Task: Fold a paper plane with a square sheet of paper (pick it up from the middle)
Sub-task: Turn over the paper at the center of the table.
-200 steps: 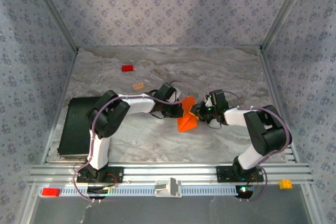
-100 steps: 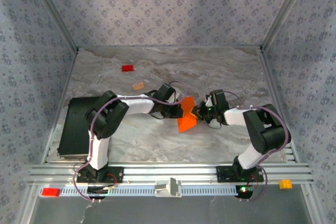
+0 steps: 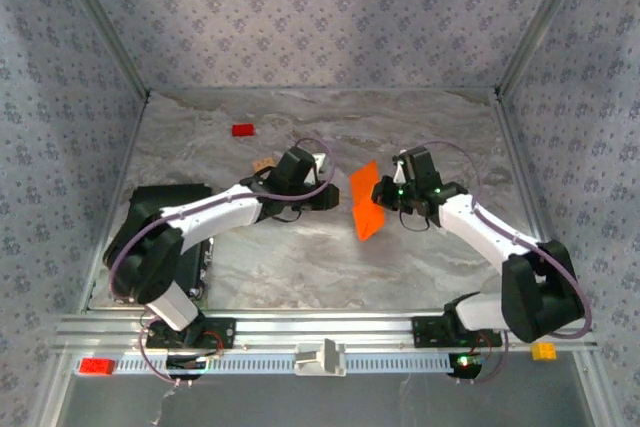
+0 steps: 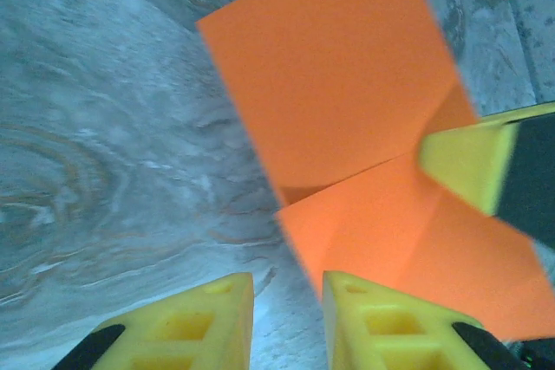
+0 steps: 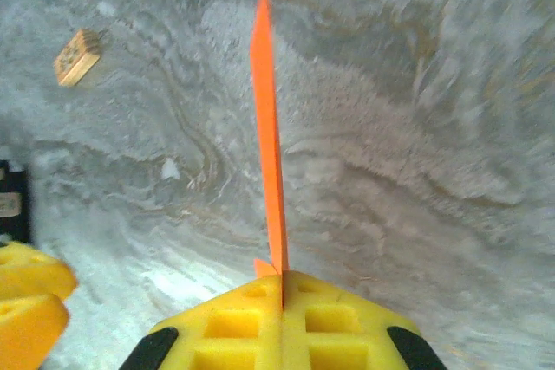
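Observation:
The square sheet of paper (image 3: 366,199) is bright orange, folded and creased, and hangs upright above the middle of the table. My right gripper (image 3: 388,194) is shut on its right edge. In the right wrist view the paper (image 5: 267,127) stands edge-on, pinched between the right gripper (image 5: 282,288) jaws. My left gripper (image 3: 325,192) sits just left of the sheet, apart from it. In the left wrist view the left gripper (image 4: 286,301) is open with bare table in the gap, and the folded paper (image 4: 347,110) lies ahead and to the right.
A small red block (image 3: 242,130) and a small tan block (image 3: 263,164) lie at the back left. A black box (image 3: 150,217) sits by the left arm. On the front rail are a red block (image 3: 97,366) and a yellow block (image 3: 543,350).
The left gripper has let go of the paper and drawn back to the left. The right gripper has shut on the sheet and raised it upright, moving slightly right and back.

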Controlling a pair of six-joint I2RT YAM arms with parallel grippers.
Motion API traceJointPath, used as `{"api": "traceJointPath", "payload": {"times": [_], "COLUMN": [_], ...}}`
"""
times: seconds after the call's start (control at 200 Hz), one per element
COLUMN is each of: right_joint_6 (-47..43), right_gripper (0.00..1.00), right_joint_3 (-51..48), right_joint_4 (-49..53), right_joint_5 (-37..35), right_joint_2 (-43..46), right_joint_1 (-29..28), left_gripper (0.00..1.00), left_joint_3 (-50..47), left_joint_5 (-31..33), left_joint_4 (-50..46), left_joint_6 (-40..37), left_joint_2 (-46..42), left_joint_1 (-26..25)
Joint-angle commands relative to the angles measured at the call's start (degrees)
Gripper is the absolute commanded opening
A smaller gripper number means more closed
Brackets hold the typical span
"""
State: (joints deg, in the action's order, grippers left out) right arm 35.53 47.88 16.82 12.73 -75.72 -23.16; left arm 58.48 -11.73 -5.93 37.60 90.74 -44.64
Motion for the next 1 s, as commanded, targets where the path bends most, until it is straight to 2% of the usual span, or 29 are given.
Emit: {"api": "traceJointPath", "payload": {"times": [0.0, 0.085, 0.265, 0.365, 0.485, 0.58, 0.67, 0.994], "right_joint_6": [-7.85, -9.63, -7.69, -5.33, -3.48, -1.79, -2.56, -4.40], "right_gripper": [0.02, 0.02, 0.02, 0.02, 0.02, 0.02, 0.03, 0.10], "right_joint_3": [5.34, 9.37, 18.43, 23.25, 26.67, 30.39, 32.59, 33.17], "right_joint_4": [16.22, 22.63, 35.67, 40.39, 42.80, 44.69, 42.87, 27.98], "right_joint_5": [-15.05, -23.76, -50.86, -58.05, -62.88, -63.34, -60.09, -35.91], "right_joint_2": [0.38, -1.12, -8.72, -14.58, -21.85, -28.74, -33.26, -36.36], "right_joint_1": [-2.87, -5.89, -13.20, -16.56, -21.14, -24.15, -26.45, -28.79], "left_gripper": [0.28, 0.29, 0.31, 0.31, 0.32, 0.32, 0.32, 0.36], "left_joint_3": [-3.10, -5.33, -10.30, -12.78, -15.18, -16.33, -17.27, -20.65], "left_joint_5": [8.20, 11.37, 18.35, 23.14, 28.06, 31.16, 33.34, 37.36], "left_joint_4": [-1.78, -1.76, -2.28, -3.65, -6.02, -8.40, -10.47, -13.40], "left_joint_6": [0.43, 1.55, 5.18, 7.85, 10.21, 11.18, 12.55, 16.09], "left_joint_2": [-3.99, -7.11, -13.57, -17.37, -22.01, -24.93, -27.14, -33.50], "left_joint_1": [0.56, 1.56, 3.54, 4.40, 5.04, 5.59, 6.08, 6.68]}}
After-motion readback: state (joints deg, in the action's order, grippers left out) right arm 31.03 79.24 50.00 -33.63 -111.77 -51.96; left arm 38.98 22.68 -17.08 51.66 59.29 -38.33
